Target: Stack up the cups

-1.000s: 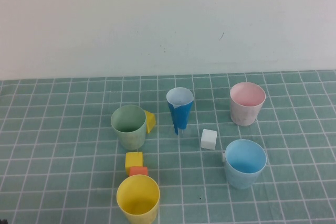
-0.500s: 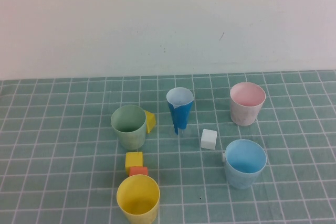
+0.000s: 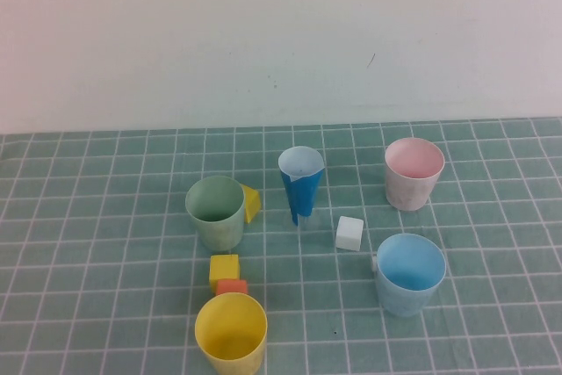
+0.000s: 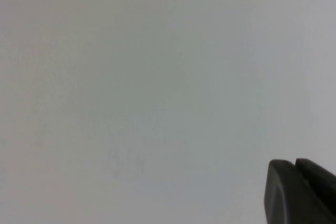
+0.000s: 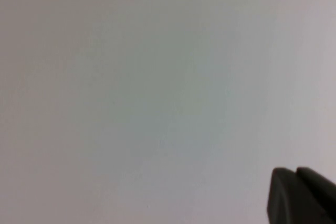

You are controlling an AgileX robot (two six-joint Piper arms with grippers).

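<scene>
Four cups: spread across the mat (image 3: pixel 88 217), all upright, apart.
Frame centre: a cone (image 3: pixel 300 180), a cube (image 3: pixel 349 233) at its lower right.
Lower left: two cubes (image 3: pixel 226 274) between two cups, touching.
Grippers: outside the high view.

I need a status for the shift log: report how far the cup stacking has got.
Done: nothing. The green cup, pink cup, blue cup and yellow cup each stand apart, upright. In hand: nothing; the left gripper and right gripper are shut, facing a blank wall, absent from the high view. Left: every nesting move.
</scene>
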